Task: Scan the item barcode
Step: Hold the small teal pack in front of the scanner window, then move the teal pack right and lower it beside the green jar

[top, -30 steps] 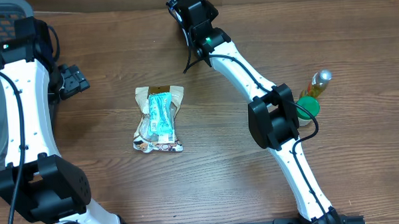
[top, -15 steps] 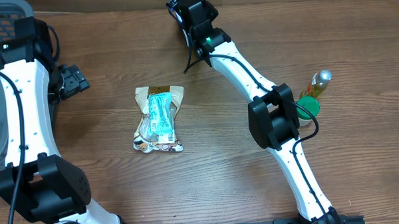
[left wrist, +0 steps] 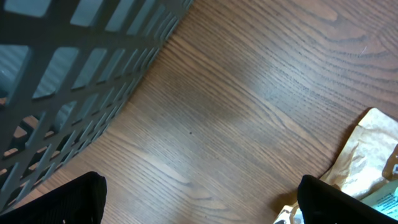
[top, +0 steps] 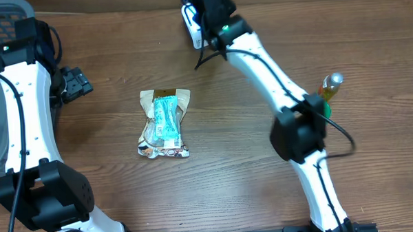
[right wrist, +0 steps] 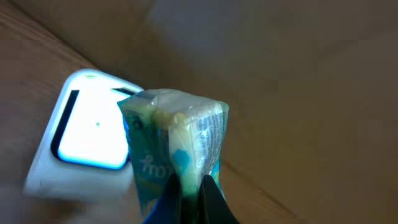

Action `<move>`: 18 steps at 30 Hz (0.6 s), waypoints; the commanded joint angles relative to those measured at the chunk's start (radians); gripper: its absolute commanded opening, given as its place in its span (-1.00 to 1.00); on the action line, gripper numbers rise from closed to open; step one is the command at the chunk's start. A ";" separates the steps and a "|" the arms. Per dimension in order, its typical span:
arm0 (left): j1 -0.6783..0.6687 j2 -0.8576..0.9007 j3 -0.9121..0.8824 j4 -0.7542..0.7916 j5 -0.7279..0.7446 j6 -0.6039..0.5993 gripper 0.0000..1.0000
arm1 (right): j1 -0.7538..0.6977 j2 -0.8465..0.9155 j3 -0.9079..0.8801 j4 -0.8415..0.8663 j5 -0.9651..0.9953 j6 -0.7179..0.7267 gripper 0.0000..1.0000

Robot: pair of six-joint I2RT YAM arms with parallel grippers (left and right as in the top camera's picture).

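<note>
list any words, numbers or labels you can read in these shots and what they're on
"fro", white letters with the rest unclear, on the small teal and white wrapped packet pinched in the right gripper beside the white scanner.
Fine print on that packet's side: too blurred to read.
Teal label on the brown snack bag lying on the wooden table: too small to read.
No other text can be made out.
</note>
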 commanded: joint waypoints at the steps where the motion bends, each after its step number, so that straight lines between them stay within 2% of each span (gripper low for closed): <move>1: -0.002 0.010 0.017 0.001 -0.013 0.019 0.99 | -0.016 -0.179 0.012 -0.141 0.002 0.219 -0.93; 6: -0.002 0.010 0.018 0.000 -0.013 0.019 0.99 | -0.076 -0.241 0.012 -0.538 -0.040 0.574 -0.93; 9: -0.002 0.010 0.018 0.001 -0.013 0.019 0.99 | -0.129 -0.236 -0.002 -0.727 -0.181 0.683 -0.92; 13: -0.001 0.010 0.018 0.000 -0.013 0.018 0.99 | -0.208 -0.236 -0.114 -0.824 -0.375 0.775 -0.92; 18: -0.002 0.010 0.018 0.000 -0.013 0.019 0.99 | -0.264 -0.236 -0.301 -0.809 -0.396 0.774 -0.90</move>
